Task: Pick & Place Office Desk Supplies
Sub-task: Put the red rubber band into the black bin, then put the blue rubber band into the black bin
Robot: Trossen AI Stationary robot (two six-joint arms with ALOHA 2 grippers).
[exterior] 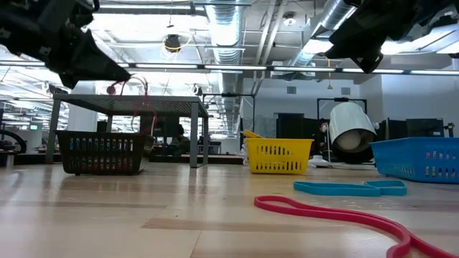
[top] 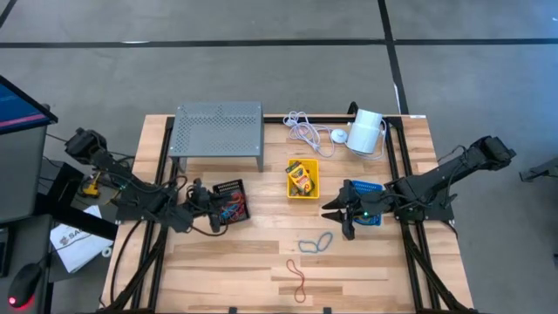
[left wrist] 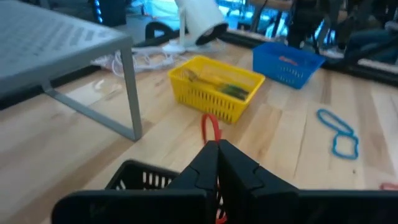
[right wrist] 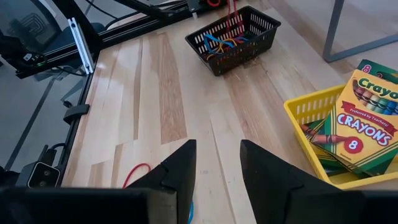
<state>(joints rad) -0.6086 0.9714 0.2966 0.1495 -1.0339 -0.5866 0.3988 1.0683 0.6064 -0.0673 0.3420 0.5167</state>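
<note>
Pale wood table [top: 218, 262] under an open office ceiling. Landmark for all positions: yellow bin [top: 302, 178] at table centre.

Left of the yellow bin: black bin [top: 232, 201], holding coloured bands. Left gripper [top: 212, 208] at its near-left rim, fingers pinched together on a red band [left wrist: 210, 129]; band hanging over the black bin in the low view. Release into that bin judged as the step in hand.

In the yellow bin: crayon boxes [right wrist: 364, 124].

Below and slightly right of the yellow bin: blue band [top: 316, 242], long axis slanting up toward the right. Lower down, red loop [top: 297, 280], long axis running up-left to down-right.

Right of the yellow bin: blue bin [top: 370, 187]. Right gripper [top: 346, 213] at its left edge, fingers partly apart, nothing between them. Blue band just below this gripper; right arm clearly nearer, so a short downward reach judged sufficient.
</note>
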